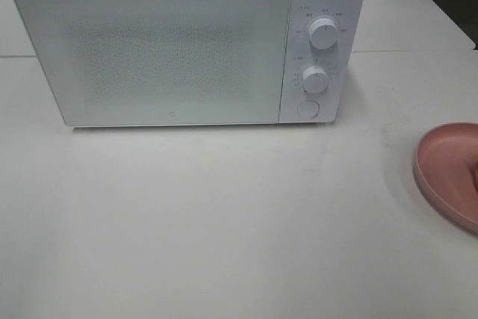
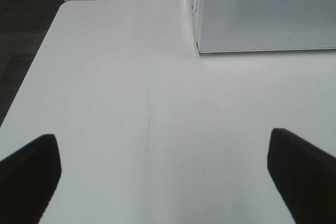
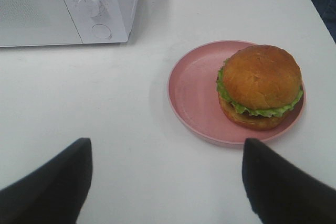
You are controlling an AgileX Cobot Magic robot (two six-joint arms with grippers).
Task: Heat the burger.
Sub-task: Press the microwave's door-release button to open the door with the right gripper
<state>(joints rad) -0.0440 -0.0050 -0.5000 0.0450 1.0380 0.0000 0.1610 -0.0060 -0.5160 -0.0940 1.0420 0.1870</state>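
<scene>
a white microwave (image 1: 172,50) stands at the back of the white bench (image 1: 224,222), its door (image 1: 149,50) shut flush with the front. the panel on the right of the door carries two round knobs (image 1: 323,33), one above the other, and a round button (image 1: 307,109) below them. the burger (image 3: 260,87) sits on a pink plate (image 3: 194,87) to the right of the microwave and nearer the front, at the right edge of the high view, so only part of the plate shows there. the burger rests off-centre on the plate, toward the side away from the microwave, with green lettuce showing under its brown bun. the left hand (image 2: 163,135) hangs over bare bench in front of the microwave's left corner, its two dark fingers (image 2: 31,177) spread wide with nothing between them. the right hand (image 3: 167,145) is also spread open and empty, with the plate and burger lying just beyond its fingers, untouched.
</scene>
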